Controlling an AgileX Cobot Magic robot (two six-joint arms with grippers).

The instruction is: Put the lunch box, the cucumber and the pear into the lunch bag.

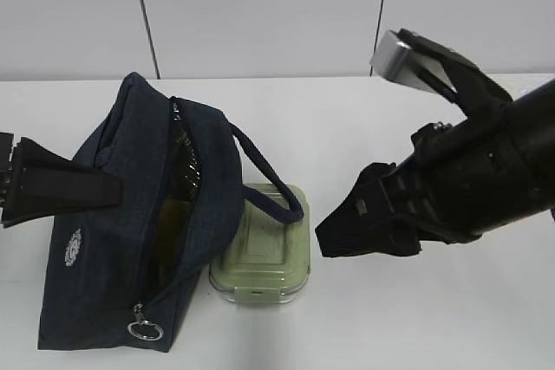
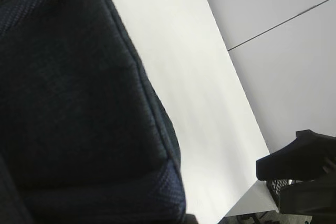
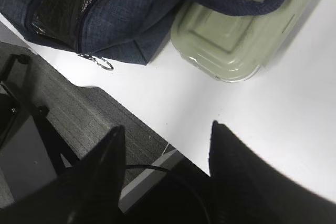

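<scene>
A: What is sitting nearest the camera?

B: The bag (image 1: 130, 240) is lying on the white tabletop (image 1: 416, 318), its near end carrying the silver ring pull (image 1: 145, 330). Its zipper is standing open along the top, and something greenish is showing dimly inside; I cannot tell what it is.

A: And the box?

B: The box (image 1: 264, 257) is sitting on the tabletop, touching the bag's right side. One loop handle (image 1: 277, 184) is draping across its pale green lid. The right wrist view is showing the same: handle over lid, ring pull at the bag's corner.

A: Where are the cucumber and pear?

B: Neither is showing plainly in any view.

A: What is the right pincer (image 1: 347, 236) doing?

B: It is hovering above the tabletop just to the right of the box, apart from it. In its wrist view the two dark fingers (image 3: 231, 161) are standing well apart with the table's edge, dark floor and a black cable showing between them, gripping nothing.

A: And the left pincer (image 1: 104, 188)?

B: It is reaching in from the left edge, its tapered tip lying against the bag's upper side. Its fingers are pressed together, but whether fabric is pinched between them I cannot tell. Its wrist view is filling mostly with dark bag fabric.

A: Farthest back?

B: A plain grey panelled wall (image 1: 260, 15).
</scene>
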